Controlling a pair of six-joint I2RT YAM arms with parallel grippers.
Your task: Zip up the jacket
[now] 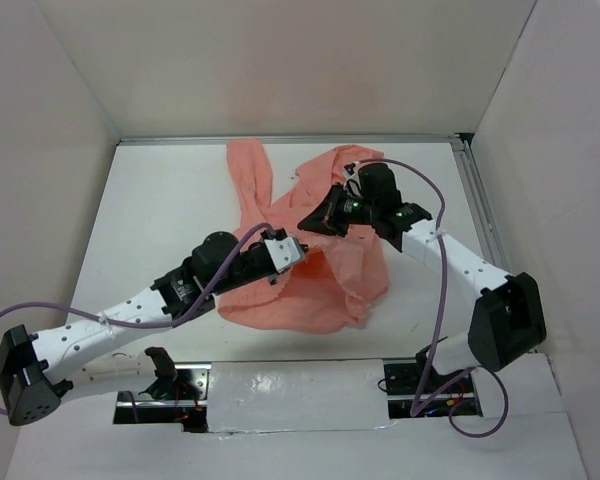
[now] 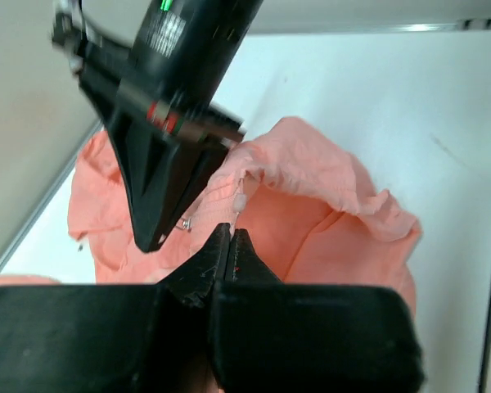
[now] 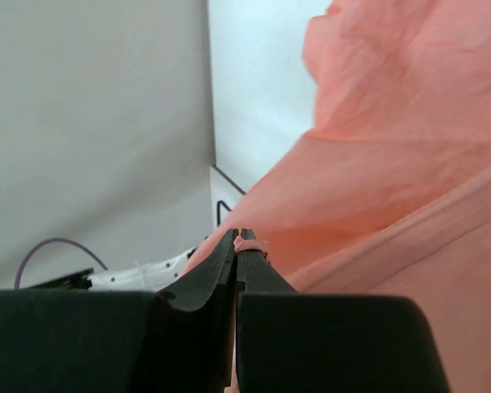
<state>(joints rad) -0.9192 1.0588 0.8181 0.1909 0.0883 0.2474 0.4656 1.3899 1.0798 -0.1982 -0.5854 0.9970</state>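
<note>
The salmon-pink jacket (image 1: 305,300) lies crumpled in the middle of the white table, one sleeve (image 1: 248,180) stretched toward the back. My left gripper (image 1: 300,248) is shut, its tips (image 2: 231,231) pinching the pale front edge of the jacket (image 2: 327,188). Just to its left, a small metal ring (image 2: 184,223) hangs on the fabric beside the black fingers of my right gripper (image 2: 151,237). That right gripper (image 1: 316,222) is also shut, with a small fold of jacket (image 3: 393,123) caught between its tips (image 3: 239,236), lifting the cloth. The two grippers are close together over the jacket's upper middle.
White walls enclose the table on three sides, and a metal rail (image 1: 477,200) runs along the right edge. Purple cables (image 1: 435,205) loop over the right arm. Two cut-outs with wiring (image 1: 280,385) sit at the near edge, one at each arm base.
</note>
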